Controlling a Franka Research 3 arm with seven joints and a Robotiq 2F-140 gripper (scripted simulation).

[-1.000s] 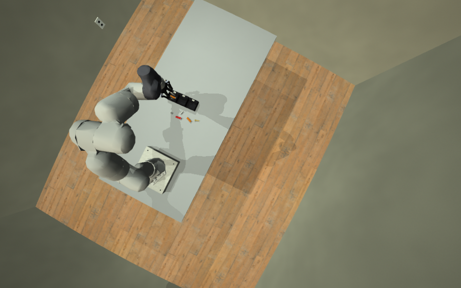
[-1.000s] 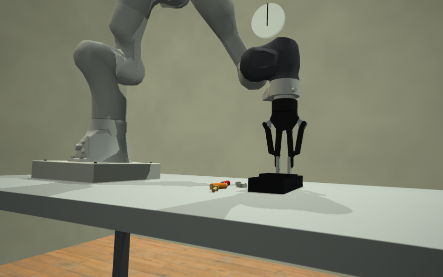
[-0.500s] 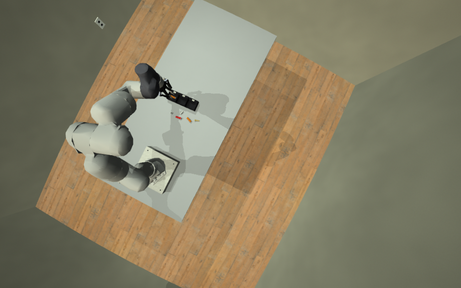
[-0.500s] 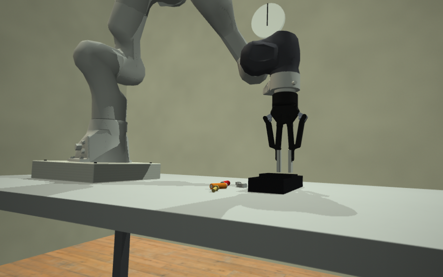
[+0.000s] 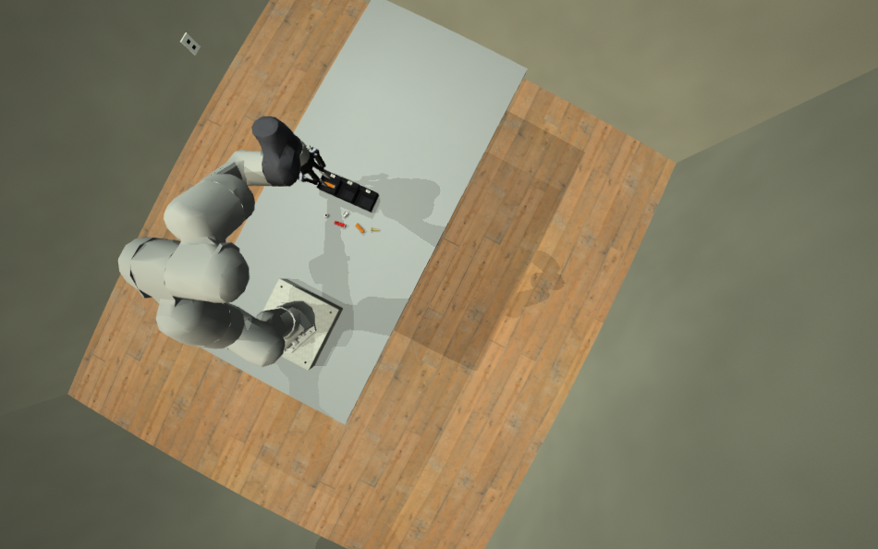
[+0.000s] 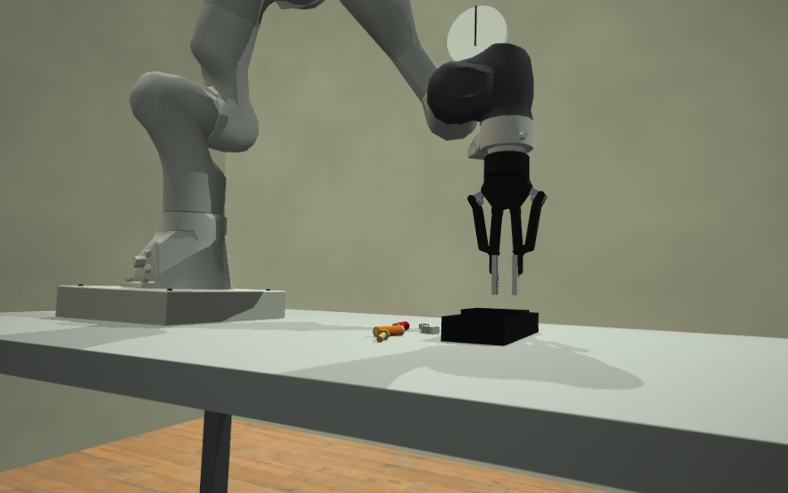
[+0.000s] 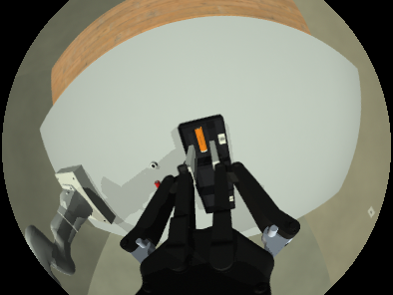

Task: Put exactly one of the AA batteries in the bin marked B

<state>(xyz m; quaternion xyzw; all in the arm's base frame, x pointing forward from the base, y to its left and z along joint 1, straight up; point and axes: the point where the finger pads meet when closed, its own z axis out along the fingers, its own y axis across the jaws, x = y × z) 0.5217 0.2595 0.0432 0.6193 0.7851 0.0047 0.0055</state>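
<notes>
Gripper, nearest: black two-finger gripper (image 5: 320,176) (image 6: 504,293) (image 7: 202,149), slightly parted, grasping nothing, tips above the bins.

Below: row of three joined black bins (image 5: 356,202) (image 6: 471,329) (image 7: 199,120), pale labels, letters too small to read. Orange cylinder, likely the task's AA battery (image 5: 329,184) (image 7: 200,140), lies in the end bin; cannot confirm that is B.

Step in hand, as judged: clear away. Rise straight, fingers kept narrow so they miss the walls; let everything settle. Add no second battery.

Beyond, on the pale grey table (image 5: 414,116) (image 6: 668,372) (image 7: 279,75), one each: small silver ring-like piece (image 5: 326,215) (image 7: 154,165), silver metal piece (image 5: 345,213) (image 6: 430,329), red cylinder (image 5: 339,224) (image 6: 402,324) (image 7: 157,184), second orange cylinder (image 5: 359,227) (image 6: 389,330), brass-yellow bolt-like piece (image 5: 375,229) (image 6: 381,335).

Count: two orange cylinders, one binned.

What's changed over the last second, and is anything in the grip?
The gripper rose; its fingertips now clear the bins. It holds nothing, fingers slightly apart. Nothing was visibly grasped or released. The orange battery in the end bin stayed, as did the bins.
</notes>
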